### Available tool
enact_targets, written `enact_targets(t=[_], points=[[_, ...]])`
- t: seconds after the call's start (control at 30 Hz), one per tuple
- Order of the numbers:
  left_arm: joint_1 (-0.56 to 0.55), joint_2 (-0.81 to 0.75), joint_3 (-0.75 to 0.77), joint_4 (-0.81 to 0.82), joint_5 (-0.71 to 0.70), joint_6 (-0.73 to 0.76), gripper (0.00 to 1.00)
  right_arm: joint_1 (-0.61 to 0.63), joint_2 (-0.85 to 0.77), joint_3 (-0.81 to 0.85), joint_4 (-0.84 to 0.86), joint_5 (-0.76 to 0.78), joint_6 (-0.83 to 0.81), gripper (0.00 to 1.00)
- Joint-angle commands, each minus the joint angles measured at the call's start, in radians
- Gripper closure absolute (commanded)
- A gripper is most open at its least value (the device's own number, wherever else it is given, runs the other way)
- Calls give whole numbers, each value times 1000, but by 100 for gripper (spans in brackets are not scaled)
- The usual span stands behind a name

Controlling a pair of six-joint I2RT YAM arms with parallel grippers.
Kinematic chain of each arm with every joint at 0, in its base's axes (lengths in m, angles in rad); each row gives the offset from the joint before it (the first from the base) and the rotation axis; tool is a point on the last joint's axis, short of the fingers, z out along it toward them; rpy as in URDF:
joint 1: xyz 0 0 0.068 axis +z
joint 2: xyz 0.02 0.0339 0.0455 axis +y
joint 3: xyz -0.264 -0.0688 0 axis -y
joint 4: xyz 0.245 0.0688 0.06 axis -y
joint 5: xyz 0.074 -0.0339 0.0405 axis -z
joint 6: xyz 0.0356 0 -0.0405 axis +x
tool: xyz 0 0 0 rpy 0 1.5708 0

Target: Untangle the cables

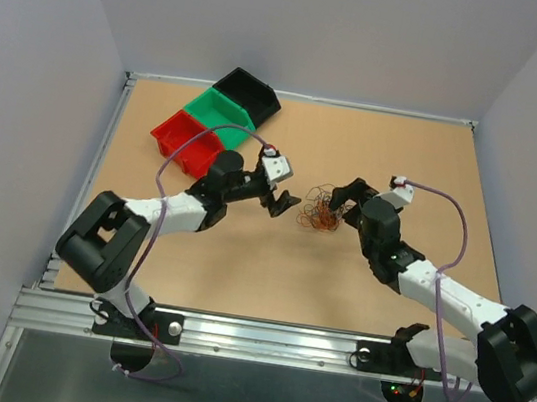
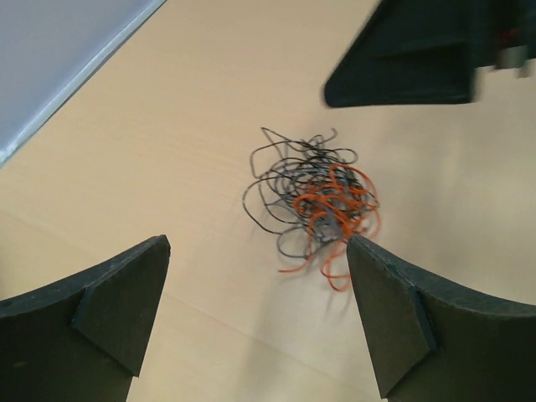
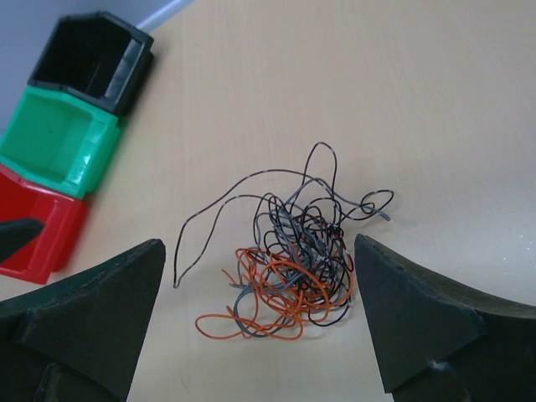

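Note:
The cables (image 1: 319,212) lie in one tangled heap of thin orange, black and grey wire on the wooden table, midway between the two arms. My left gripper (image 1: 283,203) is just left of the heap and open, with nothing between its fingers. In the left wrist view the cables (image 2: 314,197) lie ahead of the left gripper (image 2: 258,251), close to its right finger (image 2: 394,310). My right gripper (image 1: 350,198) is just right of the heap, also open and holding nothing. In the right wrist view the cables (image 3: 301,260) lie on the table between the spread fingers of the right gripper (image 3: 260,251).
Three small bins stand in a row at the back left: red (image 1: 182,140), green (image 1: 219,113) and black (image 1: 247,94). White walls enclose the table (image 1: 427,154) on three sides. A dark part of the right gripper (image 2: 402,59) shows at the top of the left wrist view.

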Motion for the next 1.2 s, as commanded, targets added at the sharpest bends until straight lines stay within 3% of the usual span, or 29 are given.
enact_targets(t=[0.0,0.23,0.4,0.53,0.57,0.6,0.67,0.7,0.77,0.8,0.93,1.03,1.17], points=[[-37,100,154,-64,-123,15,1,5,-122,-43,14,122,45,0],[-104,226,227,-90,-159,37,1,5,-276,-85,3,179,31,0],[-112,249,226,-88,-122,43,1,5,-295,-89,-5,184,25,0],[-129,297,258,-84,-211,38,4,5,-287,-86,-6,175,26,0],[-130,330,290,-85,-231,26,9,5,-284,-88,-6,176,28,0],[-130,347,309,-87,-234,17,24,7,-282,-86,-6,178,28,0],[-130,381,373,-85,-248,-6,36,5,-278,-86,-6,179,27,0],[-130,412,408,-84,-242,-9,62,7,-272,-88,-5,178,27,0],[-124,424,422,-91,-199,-11,95,5,-264,-88,-6,167,27,1],[-116,412,416,-90,-161,-17,100,5,-256,-88,-5,164,27,1],[-52,273,308,-3,94,-89,100,5,-210,-89,7,120,37,1],[18,167,223,150,266,-270,100,5,-158,-89,58,-10,-4,2],[63,180,231,217,478,-466,100,5,-109,-100,164,-176,-84,2]])
